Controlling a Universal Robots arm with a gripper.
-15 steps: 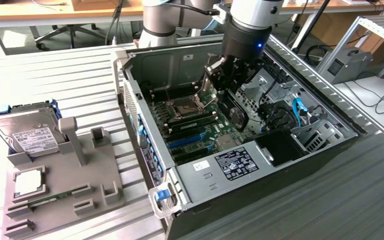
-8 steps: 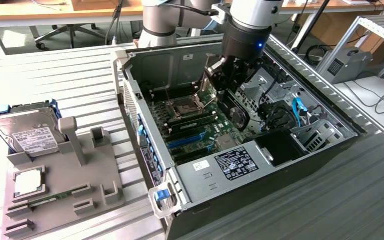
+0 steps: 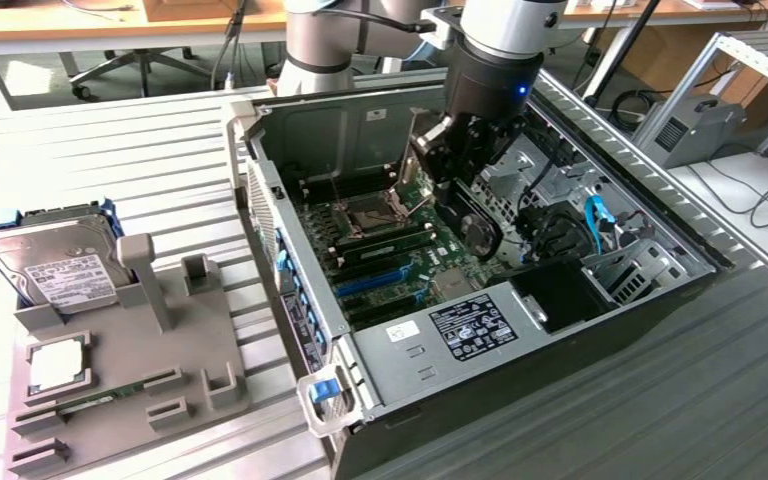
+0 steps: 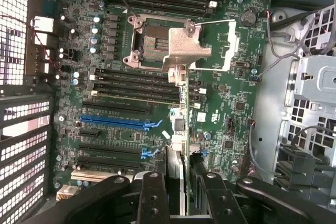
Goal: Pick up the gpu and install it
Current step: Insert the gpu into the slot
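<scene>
Even bright light on worktop (image 3: pixel 117 150); case (image 3: pixel 558 400) interior shaded, darkest at 4 o'clock; mild glare on socket plate (image 4: pixel 185 45).

A big open computer case (image 3: pixel 558 400) lies on its side on the slatted counter (image 3: pixel 131 160). Inside it is a green board (image 4: pixel 231 108) with a long blue slot (image 4: pixel 118 121). On the exterior view's left, a grey holder (image 3: pixel 124 330) carries a silver hard drive (image 3: pixel 51 265) in a blue frame, a square chip (image 3: pixel 57 365) and a thin green memory strip (image 3: pixel 97 400).
</scene>
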